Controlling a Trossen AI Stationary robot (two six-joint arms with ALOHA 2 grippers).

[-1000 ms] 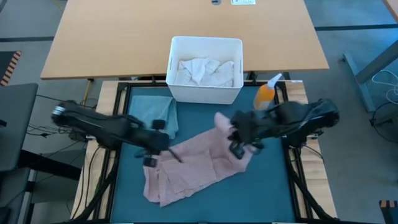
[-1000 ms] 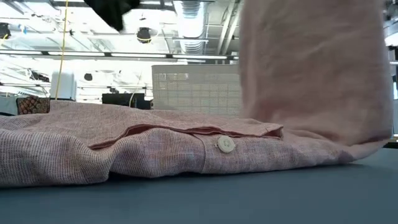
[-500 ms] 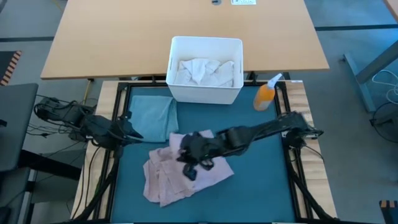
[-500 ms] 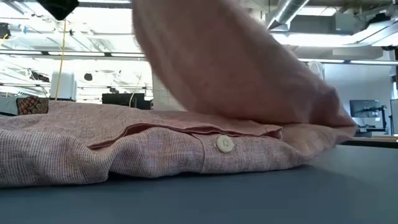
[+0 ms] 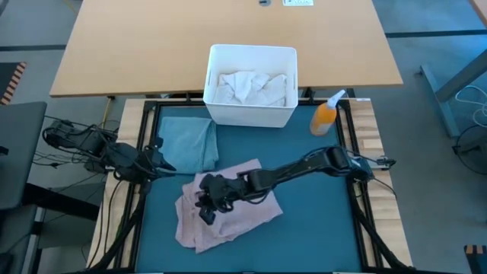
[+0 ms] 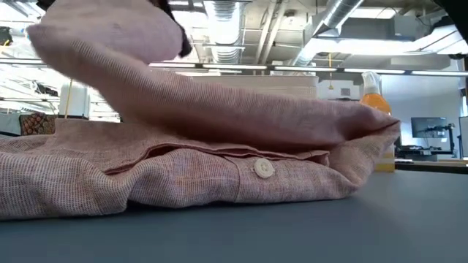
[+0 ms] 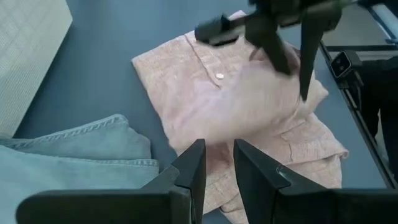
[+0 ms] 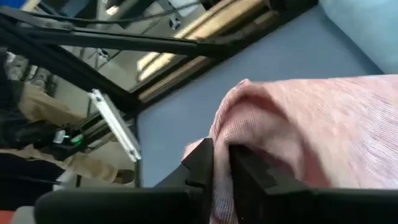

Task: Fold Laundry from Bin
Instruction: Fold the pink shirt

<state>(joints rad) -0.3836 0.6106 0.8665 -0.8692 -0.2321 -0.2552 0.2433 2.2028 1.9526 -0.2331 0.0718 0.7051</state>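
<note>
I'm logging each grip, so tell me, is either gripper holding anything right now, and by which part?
The right gripper pinches a folded edge of the pink shirt. The left gripper holds nothing.

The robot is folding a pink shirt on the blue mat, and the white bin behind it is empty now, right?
Not quite. The high view shows the white bin has white cloth in it. The rest is right: the right gripper is folding the pink shirt on the blue mat.

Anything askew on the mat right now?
The pink shirt lies crooked and rumpled, its fold uneven, with the right tool pinching a flap over it. The jeans sit folded beside it. Nothing spilled.
</note>
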